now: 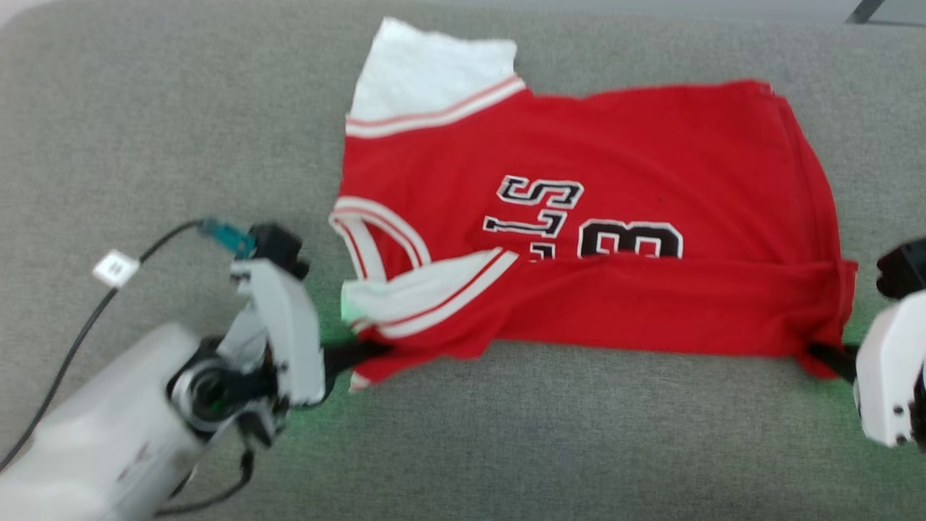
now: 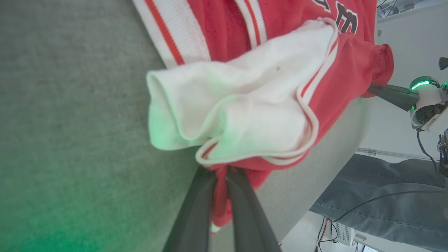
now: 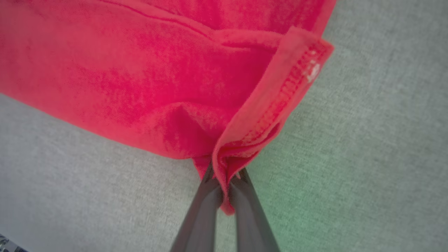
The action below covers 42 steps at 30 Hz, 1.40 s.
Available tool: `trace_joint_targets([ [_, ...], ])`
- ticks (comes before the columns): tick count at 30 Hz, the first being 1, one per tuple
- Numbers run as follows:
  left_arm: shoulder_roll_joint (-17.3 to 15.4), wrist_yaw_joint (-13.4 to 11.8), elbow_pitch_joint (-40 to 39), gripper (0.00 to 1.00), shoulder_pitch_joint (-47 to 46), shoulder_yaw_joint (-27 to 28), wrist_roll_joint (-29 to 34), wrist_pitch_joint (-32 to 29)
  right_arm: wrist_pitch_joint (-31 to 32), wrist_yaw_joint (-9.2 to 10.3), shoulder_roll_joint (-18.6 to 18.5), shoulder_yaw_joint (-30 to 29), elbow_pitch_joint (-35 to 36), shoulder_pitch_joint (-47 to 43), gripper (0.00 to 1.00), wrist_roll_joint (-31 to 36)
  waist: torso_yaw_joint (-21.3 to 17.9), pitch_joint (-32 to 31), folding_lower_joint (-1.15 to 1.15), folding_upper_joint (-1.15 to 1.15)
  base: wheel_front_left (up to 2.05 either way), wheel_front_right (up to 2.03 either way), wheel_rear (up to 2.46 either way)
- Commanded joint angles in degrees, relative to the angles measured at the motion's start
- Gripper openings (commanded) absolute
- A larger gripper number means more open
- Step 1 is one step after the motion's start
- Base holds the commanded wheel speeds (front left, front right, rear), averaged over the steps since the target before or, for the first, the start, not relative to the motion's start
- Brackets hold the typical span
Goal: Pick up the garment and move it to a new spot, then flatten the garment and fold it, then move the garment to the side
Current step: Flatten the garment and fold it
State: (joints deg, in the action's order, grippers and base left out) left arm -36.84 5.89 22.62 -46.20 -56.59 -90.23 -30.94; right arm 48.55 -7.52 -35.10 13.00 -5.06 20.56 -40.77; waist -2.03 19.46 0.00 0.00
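Both jaws are clamped tight on cloth. Our left gripper (image 1: pixel 367 353) pinches the near-left corner of the jersey (image 1: pixel 579 217), where red cloth, striped trim and white sleeve bunch together. Our right gripper (image 1: pixel 826 354) pinches the near-right hem corner, a thin double layer of red.

Between the two grips, the jersey's near edge laps over the lower part of the black number (image 1: pixel 629 240). We judge this to be the first fold, half made. The rest of the jersey lies fairly flat on the grey cushion (image 1: pixel 550 441), with a white sleeve at the far-left corner.

Slipping is the main risk, because each grip holds only a small nip of cloth. A pull that stretches the hem between the grippers could tug the right corner free. On the left, the bunched sleeve could be dragged along and leave a lump under the fold. If one arm travels further than the other, the crease will run crooked.

Bare cushion lies on every side, widest to the left and in front. The far edge (image 1: pixel 217 9) is close behind the far white sleeve, so carrying the fold far beyond it is unwise. A tagged cable (image 1: pixel 116 269) trails beside our left arm.
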Motion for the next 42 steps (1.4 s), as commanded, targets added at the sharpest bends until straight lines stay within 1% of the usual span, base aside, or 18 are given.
trace_joint_targets([
  [1, -0.80, -0.06, 0.07, 0.00, 1.77, -0.68, 0.32, -0.24, 0.05, 0.06, -0.25, -0.30, 0.13, -1.11, 0.00, -0.25, 0.12, -0.81, 0.00, 0.00, 0.00, 0.00, 0.00],
  [3, -3.30, -0.52, -3.40, 0.00, 3.43, -0.23, 0.43, 0.79, 0.08, 0.06, -1.26, -1.10, 2.59, -3.61, 0.00, -0.81, 0.12, -1.23, 0.00, 0.00, 0.00, 0.00, 0.00],
  [9, -11.32, -4.45, -17.23, 0.00, 8.73, -0.12, 1.04, 2.82, 2.07, 0.06, -3.56, -5.64, 10.32, -12.45, 0.00, -1.49, 0.37, -1.38, 0.00, 0.00, 0.00, 0.00, 0.00],
  [12, -14.27, -6.61, -23.37, 0.00, 11.11, -0.25, 1.55, 3.87, 2.88, 0.06, -3.42, -8.14, 13.99, -16.83, 0.00, -1.38, 0.47, -1.00, 0.00, 0.00, 0.00, 0.00, 0.00],
  [14, -15.32, -7.84, -26.27, 0.00, 12.28, -0.08, 1.80, 5.26, 3.03, 0.06, -2.44, -9.80, 16.10, -19.04, 0.00, -0.80, 0.47, -0.83, 0.00, 0.00, 0.00, 0.00, 0.00],
  [15, -15.56, -8.35, -27.15, 0.00, 12.74, 0.23, 1.90, 6.15, 2.65, 0.06, -1.97, -10.81, 17.04, -19.83, 0.33, -0.27, 0.47, -0.79, 0.00, 0.00, 0.00, 0.00, 0.00],
  [16, -15.72, -8.81, -27.78, 0.06, 13.26, 0.53, 1.92, 7.18, 2.48, 0.06, -1.35, -11.61, 17.72, -20.53, 0.62, 0.16, 0.48, -0.82, 0.00, 0.00, 0.00, 0.00, 0.00],
  [17, -15.90, -9.18, -28.27, 0.30, 13.74, 0.82, 2.02, 8.11, 2.11, 0.05, -0.82, -12.19, 18.51, -21.13, 1.00, 0.56, 0.46, -0.89, 0.00, 0.00, 0.00, 0.00, 0.00],
  [18, -16.04, -9.34, -28.66, 0.46, 14.09, 0.95, 2.27, 9.01, 1.53, 0.05, -0.13, -12.97, 19.24, -21.41, 1.00, 0.85, 0.42, -1.05, 0.00, 0.00, 0.00, 0.00, 0.00],
  [19, -16.12, -9.53, -28.92, 0.87, 14.65, 1.35, 2.21, 10.17, 0.81, 0.05, 0.64, -14.06, 19.82, -21.52, 1.00, 1.29, 0.36, -1.28, 0.00, 0.00, 0.00, 0.00, 0.00],
  [20, -16.31, -9.68, -29.23, 1.00, 15.33, 1.75, 2.09, 11.39, -0.16, 0.05, 1.16, -14.92, 20.51, -21.63, 1.00, 1.74, 0.30, -1.48, 0.00, 0.00, 0.00, 0.00, 0.00],
  [26, -17.13, -11.00, -30.98, 1.00, 20.50, 4.59, 3.84, 22.78, -9.22, 0.06, 5.52, -18.52, 21.76, -18.53, 1.00, 6.29, 0.30, -2.83, 0.00, 0.00, 0.00, 0.00, 0.00],
  [29, -16.50, -12.65, -30.18, 1.00, 22.82, 6.30, 6.29, 30.66, -16.18, 0.05, 7.93, -18.06, 21.05, -15.51, 1.00, 9.54, 0.69, -3.36, 0.00, 0.00, 0.00, 0.00, 0.00],
  [34, -13.82, -14.61, -28.04, 1.00, 23.86, 10.94, 9.99, 43.31, -29.34, 0.04, 12.26, -17.05, 18.39, -9.71, 1.00, 13.96, 1.17, -3.49, 0.00, 0.00, 0.00, 0.00, 0.00],
  [35, -13.27, -15.25, -27.17, 1.00, 23.44, 12.23, 11.23, 44.50, -31.59, 0.06, 13.32, -17.26, 17.68, -8.49, 1.00, 14.50, 1.14, -3.34, 0.00, 0.00, 0.00, 0.00, 0.00],
  [37, -11.63, -15.27, -25.89, 1.00, 21.56, 14.50, 13.60, 45.58, -35.19, 0.04, 15.06, -17.24, 16.71, -6.46, 1.00, 15.34, 0.99, -2.85, 0.00, 0.00, 0.00, 0.00, 0.00],
  [39, -10.70, -14.56, -23.62, 1.00, 18.30, 17.22, 15.44, 45.93, -38.06, 0.04, 16.36, -17.48, 16.05, -4.66, 1.00, 16.11, 0.34, -1.99, 0.00, 0.00, 0.00, 0.00, 0.00],
  [42, -9.12, -12.68, -19.49, 1.00, 12.08, 18.59, 17.35, 45.39, -40.52, 0.04, 18.17, -16.78, 15.28, -2.93, 1.00, 16.68, -1.40, -0.41, 0.00, 0.00, 0.00, 0.00, 0.00],
])
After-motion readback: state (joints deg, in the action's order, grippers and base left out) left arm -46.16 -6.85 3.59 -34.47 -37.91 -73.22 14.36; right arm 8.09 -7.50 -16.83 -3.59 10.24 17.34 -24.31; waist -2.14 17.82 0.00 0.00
